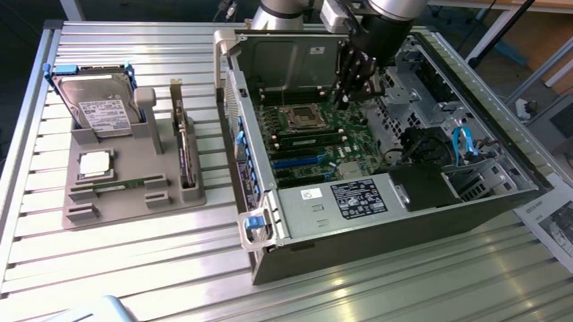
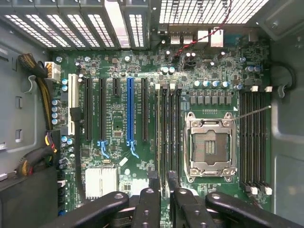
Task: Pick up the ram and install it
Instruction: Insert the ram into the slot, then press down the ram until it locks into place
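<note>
The matte black pincer (image 2: 162, 184) hangs open, its blunt fingers (image 2: 153, 194) parted above long black plastic memory slots (image 2: 167, 133) on the green circuit board (image 2: 118, 156). The slim green ram stick (image 1: 125, 182) stands on edge in the grey moulded tray (image 1: 125, 213), well apart.

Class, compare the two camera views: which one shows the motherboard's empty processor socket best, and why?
The wrist view. It looks straight onto the processor socket, so its metal frame and the contact field inside are plain. The exterior view shows the processor socket small and at a slant, with little detail inside the frame.
</note>
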`<state>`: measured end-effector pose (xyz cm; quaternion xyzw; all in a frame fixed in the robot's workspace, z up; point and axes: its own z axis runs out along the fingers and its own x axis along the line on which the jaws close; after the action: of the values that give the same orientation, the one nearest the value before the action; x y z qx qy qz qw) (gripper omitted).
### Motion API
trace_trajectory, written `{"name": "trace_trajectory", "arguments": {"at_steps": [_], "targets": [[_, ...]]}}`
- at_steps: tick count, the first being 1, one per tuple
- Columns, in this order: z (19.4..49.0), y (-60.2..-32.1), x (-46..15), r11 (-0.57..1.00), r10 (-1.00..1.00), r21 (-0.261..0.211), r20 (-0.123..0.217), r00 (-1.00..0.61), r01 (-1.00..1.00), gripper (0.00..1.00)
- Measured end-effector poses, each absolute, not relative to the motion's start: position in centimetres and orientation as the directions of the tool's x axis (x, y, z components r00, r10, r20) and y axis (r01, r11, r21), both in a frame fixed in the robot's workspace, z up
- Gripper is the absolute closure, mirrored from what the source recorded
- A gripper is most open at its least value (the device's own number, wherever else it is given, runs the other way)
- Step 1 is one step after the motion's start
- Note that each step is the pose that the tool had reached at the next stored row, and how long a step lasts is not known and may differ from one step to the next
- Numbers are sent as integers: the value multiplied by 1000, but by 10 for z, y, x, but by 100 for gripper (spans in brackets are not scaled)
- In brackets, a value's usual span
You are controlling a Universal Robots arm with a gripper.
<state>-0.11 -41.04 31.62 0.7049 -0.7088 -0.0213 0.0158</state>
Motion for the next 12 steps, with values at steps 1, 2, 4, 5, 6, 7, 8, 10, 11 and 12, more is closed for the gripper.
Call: {"name": "trace_trajectory", "arguments": {"at_steps": [1,2,4,5,6,7,8,10,11,12], "targets": [[317,-410,-1,5,-1000,52,-8,-6,-999,80],[318,-410,-1,5,-1000,52,-8,-6,-999,80],[318,-410,-1,5,-1000,52,-8,-6,-999,80],[318,-410,-1,5,-1000,52,-8,-6,-999,80],[318,-410,-1,5,-1000,52,-8,-6,-999,80],[319,-410,-1,5,-1000,52,-8,-6,-999,80],[319,-410,-1,5,-1000,52,-8,-6,-999,80],[319,-410,-1,5,-1000,52,-8,-6,-999,80],[319,-410,-1,5,-1000,52,-8,-6,-999,80],[319,-410,-1,5,-1000,52,-8,-6,-999,80]]}}
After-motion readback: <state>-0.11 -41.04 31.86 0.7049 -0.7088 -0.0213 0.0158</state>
